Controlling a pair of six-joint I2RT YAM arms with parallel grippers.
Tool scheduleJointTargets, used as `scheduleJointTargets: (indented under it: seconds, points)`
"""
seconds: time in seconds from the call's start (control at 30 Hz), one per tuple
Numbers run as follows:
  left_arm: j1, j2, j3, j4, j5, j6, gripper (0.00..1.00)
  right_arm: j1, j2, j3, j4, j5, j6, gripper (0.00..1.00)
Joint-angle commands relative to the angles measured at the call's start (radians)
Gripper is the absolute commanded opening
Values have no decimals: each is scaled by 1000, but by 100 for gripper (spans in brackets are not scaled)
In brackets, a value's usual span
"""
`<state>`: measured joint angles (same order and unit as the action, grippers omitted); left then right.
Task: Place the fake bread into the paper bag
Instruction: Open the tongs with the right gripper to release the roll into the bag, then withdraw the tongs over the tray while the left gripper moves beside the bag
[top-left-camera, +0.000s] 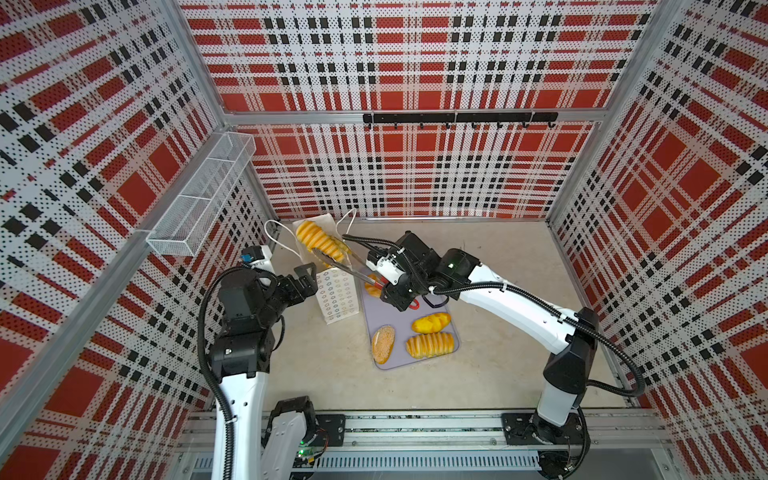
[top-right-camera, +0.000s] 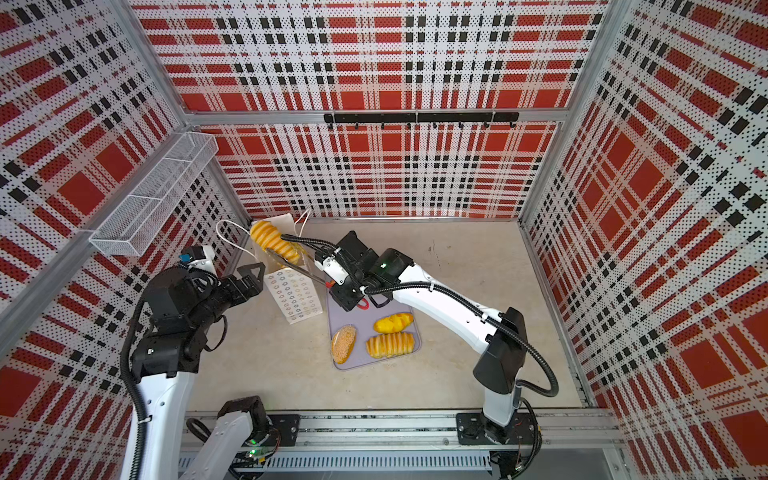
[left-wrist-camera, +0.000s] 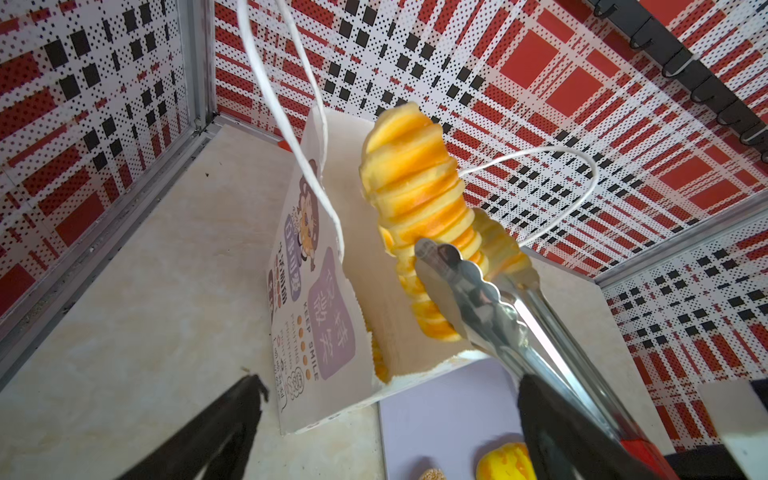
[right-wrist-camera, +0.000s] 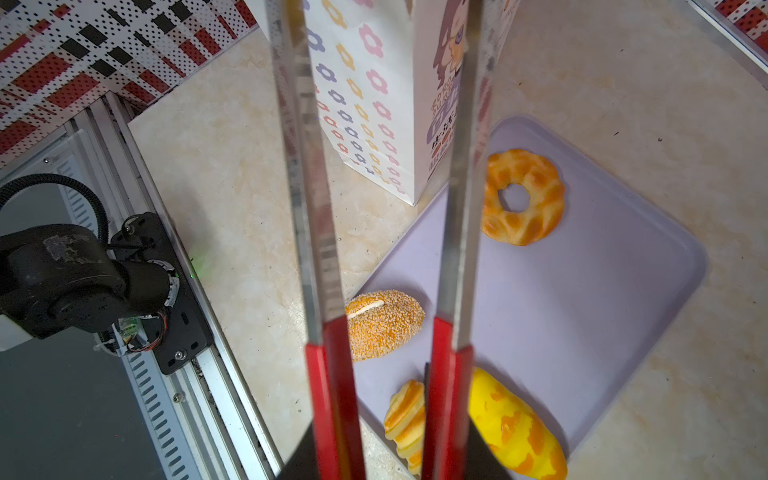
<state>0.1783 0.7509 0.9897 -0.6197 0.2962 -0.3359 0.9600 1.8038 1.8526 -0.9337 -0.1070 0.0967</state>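
Beige tabletop (top-left-camera: 498, 266), right gripper (top-left-camera: 384, 286) clasping tongs (top-left-camera: 345, 268), ridged loaf (top-left-camera: 316, 237) at their tips, left gripper (top-left-camera: 308, 280) gaping empty

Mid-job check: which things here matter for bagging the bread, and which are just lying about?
In the job: paper bag, ridged loaf in its mouth, tongs, tray, ring bread, seeded oval, yellow bun, second ridged loaf.
Just there: wire-mesh basket, hook rail.

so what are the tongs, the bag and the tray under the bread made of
The red-handled silver tongs: polished metal, mirror-like reflections; handles look plastic-coated. The tall white printed bag: matte paper, torn rim, sharp creases. The flat lilac tray: probably smooth plastic, soft sheen.
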Motion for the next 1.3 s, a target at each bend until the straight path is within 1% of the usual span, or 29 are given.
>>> scheduleJointTargets:
  seconds: [0.0,0.43,0.6,0.7,0.8,0.93,1.0,1.13,1.27]
  points:
    - [11,-9,3,12,15,6,98,8,-50,-10,41,6,-12,32]
    - [13,-15,-8,14,27,1,98,8,-76,-34,55,7,-4,32]
    - [13,-11,-3,6,24,16,98,14,-111,-50,62,-5,-6,32]
    - [13,-4,-3,4,19,26,98,14,-172,-100,81,-13,24,31]
    - [13,-4,-16,19,22,27,98,16,-274,-199,130,-21,60,31]
    - [4,10,-11,32,98,38,100,14,-408,-320,148,14,106,31]
    - [-35,11,2,32,99,46,100,7,-444,-359,122,38,121,31]
    - [-180,0,10,34,-8,29,99,-38,-509,-458,102,56,158,32]
    - [-332,11,2,37,-88,9,99,-138,-574,-561,121,-9,211,32]
